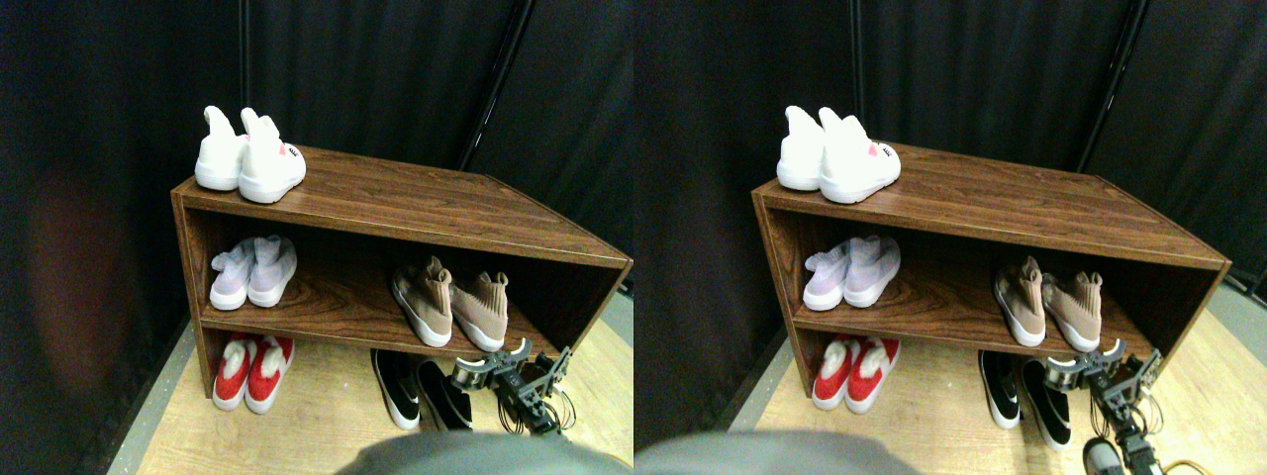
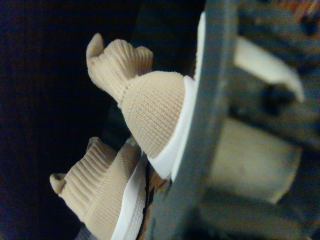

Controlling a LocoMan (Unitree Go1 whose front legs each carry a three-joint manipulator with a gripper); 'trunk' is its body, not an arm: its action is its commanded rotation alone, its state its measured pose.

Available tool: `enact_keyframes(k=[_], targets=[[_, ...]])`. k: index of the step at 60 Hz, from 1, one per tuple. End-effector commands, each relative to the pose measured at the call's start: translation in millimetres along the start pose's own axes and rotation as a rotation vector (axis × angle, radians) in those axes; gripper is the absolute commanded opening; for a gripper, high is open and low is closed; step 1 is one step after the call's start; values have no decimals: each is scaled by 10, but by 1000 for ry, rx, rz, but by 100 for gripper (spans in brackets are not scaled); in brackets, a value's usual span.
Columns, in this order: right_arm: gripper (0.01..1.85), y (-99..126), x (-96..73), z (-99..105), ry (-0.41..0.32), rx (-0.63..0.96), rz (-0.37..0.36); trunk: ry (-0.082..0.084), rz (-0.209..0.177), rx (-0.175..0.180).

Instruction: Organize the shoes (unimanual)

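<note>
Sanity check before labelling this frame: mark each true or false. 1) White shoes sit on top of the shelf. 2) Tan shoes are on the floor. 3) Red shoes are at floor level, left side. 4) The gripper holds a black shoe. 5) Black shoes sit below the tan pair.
1) White shoes sit on top of the shelf: true.
2) Tan shoes on the floor: false, they stand on the middle board, right side.
3) Red shoes at floor level, left: true.
4) Gripper holds a black shoe: false, it hovers by the board's front edge, near the tan pair.
5) Black shoes below the tan pair: true.
</note>
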Motion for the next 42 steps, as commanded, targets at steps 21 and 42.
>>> enact_keyframes(k=[21, 42], targets=[[140, 245, -494, 247, 6, -103, 140, 8, -11, 10], [6, 474, -785, 554, -213, -142, 159, 14, -19, 12]])
